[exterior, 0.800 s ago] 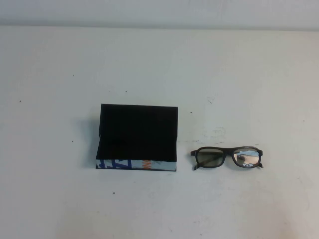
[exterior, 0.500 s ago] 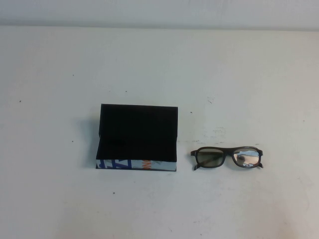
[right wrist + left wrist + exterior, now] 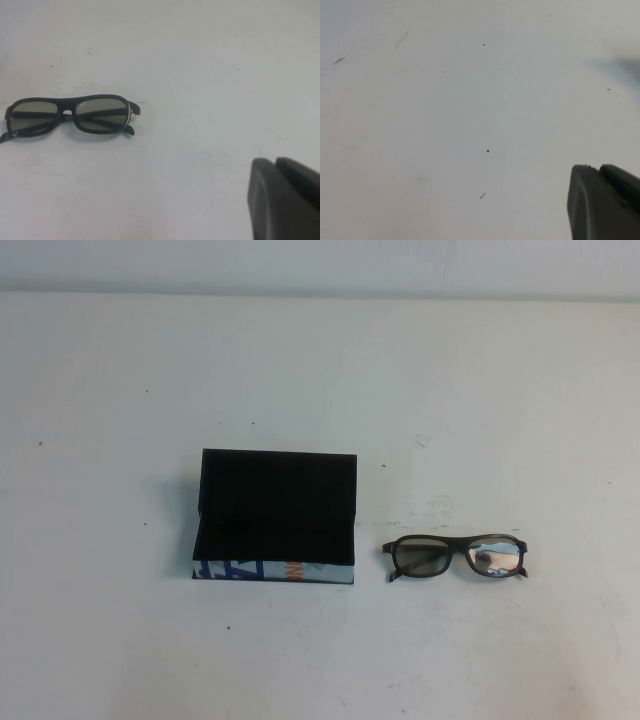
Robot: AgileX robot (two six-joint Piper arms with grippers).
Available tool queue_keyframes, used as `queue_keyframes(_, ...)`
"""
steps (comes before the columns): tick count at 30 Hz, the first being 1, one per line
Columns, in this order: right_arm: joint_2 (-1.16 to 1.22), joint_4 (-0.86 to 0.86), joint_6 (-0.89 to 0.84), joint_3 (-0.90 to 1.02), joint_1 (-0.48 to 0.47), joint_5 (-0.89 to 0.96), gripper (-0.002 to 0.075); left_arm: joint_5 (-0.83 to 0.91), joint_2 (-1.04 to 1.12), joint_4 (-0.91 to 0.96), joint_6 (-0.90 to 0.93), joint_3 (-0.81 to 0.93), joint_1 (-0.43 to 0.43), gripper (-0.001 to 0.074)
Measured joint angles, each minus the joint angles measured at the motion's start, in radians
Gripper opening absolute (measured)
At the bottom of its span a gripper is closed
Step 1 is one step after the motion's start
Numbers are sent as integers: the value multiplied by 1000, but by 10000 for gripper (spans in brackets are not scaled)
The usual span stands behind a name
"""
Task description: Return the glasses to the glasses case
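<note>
The table (image 3: pixel 320 370) is white, lightly speckled, and carries two items. The case (image 3: pixel 275 517) sits left of centre with its black flap lid raised at the back and its printed blue, white and orange front facing the robot; the interior appears open to receive. The glasses (image 3: pixel 455 556) lie flat on the table just to the right of the case, apart from it, temples folded, with the long axis running left to right, roughly in line with the case's front edge. Neither arm appears in the high view. The right gripper (image 3: pixel 285 200) shows only as a dark finger edge in its wrist view, hanging above bare table; it is shut, and nothing is seen in its hold. That view takes in the glasses (image 3: pixel 70 116) ahead of the finger and off to one side, well apart from it. The left gripper (image 3: pixel 605 200) likewise shows one dark edge over bare table, also shut, with neither task item in its view. Judgement: the right arm is the nearer and should close across the frame's short dimension.
</note>
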Motion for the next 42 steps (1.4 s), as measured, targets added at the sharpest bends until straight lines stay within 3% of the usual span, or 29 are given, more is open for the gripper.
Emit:
queue_keyframes(17, 0, 54, 0, 0, 0, 0, -11, 0, 0, 0, 0, 0, 0, -4)
queue_keyframes(22, 0, 231, 0, 0, 0, -25, -11, 0, 0, 0, 0, 0, 0, -4)
queue_keyframes(30, 0, 740, 0, 0, 0, -230, -11, 0, 0, 0, 0, 0, 0, -4)
queue_keyframes(35, 0, 842, 0, 0, 0, -236, -11, 0, 0, 0, 0, 0, 0, -4)
queue_keyframes(42, 121, 849, -2, -108, 0, 35, -11, 0, 0, 0, 0, 0, 0, -4)
